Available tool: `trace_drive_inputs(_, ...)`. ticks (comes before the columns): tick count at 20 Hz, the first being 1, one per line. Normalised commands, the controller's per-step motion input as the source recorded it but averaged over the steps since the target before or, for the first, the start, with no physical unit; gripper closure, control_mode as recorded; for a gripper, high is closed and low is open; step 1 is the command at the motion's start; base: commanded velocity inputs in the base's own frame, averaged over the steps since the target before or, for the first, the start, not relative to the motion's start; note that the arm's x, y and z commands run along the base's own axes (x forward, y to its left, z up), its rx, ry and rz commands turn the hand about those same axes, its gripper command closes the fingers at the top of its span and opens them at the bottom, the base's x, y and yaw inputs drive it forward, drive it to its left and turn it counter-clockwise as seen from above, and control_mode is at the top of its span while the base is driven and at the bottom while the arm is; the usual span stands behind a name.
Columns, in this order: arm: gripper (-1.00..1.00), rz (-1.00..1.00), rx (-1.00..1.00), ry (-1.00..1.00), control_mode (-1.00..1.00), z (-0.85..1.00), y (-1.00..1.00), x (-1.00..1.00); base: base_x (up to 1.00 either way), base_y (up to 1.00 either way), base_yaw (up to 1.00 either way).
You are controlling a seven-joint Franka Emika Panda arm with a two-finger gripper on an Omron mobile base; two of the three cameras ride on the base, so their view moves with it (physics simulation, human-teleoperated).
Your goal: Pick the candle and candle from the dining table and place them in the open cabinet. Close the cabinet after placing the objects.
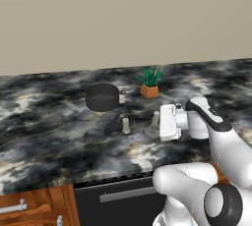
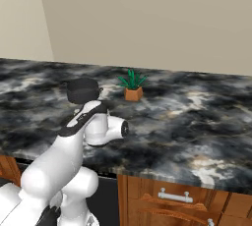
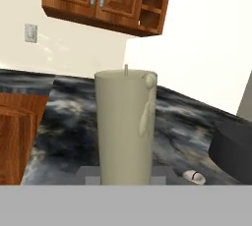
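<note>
My taller cream candle (image 3: 125,127) stands upright on its round grey base on the black marbled table (image 1: 49,141), wick up, a wax drip down one side, no lettering. My jaws pinch it low, forearm reaching level over the table edge. The stubby candle (image 1: 126,125) stands just beside.
</note>
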Motion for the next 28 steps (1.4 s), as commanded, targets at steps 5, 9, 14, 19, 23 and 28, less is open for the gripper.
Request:
trace_drive_inputs(5, 1.0, -0.11, -0.19, 0.06, -1.0, 0.22, 0.01, 0.0, 0.0, 0.0, 0.0)
trace_drive_inputs(9, 1.0, -0.1, -0.24, 0.07, -1.0, 0.1, 0.0, 0.0, 0.0, 0.0, 0.0)
trace_drive_inputs(14, 1.0, -0.1, -0.21, 0.06, -1.0, 0.0, 0.0, -0.05, 0.0, 0.0, 0.0)
trace_drive_inputs(19, 1.0, -0.14, -0.14, 0.0, -1.0, 0.0, -0.01, -0.1, 0.0, 0.0, 0.0)
trace_drive_inputs(23, 1.0, -0.26, -0.01, 0.0, -1.0, 0.0, -0.05, -0.04, 0.0, 0.0, 0.0)
trace_drive_inputs(28, 1.0, -0.36, 0.03, 0.0, -1.0, 0.0, -0.1, -0.07, 0.0, 0.0, 0.0)
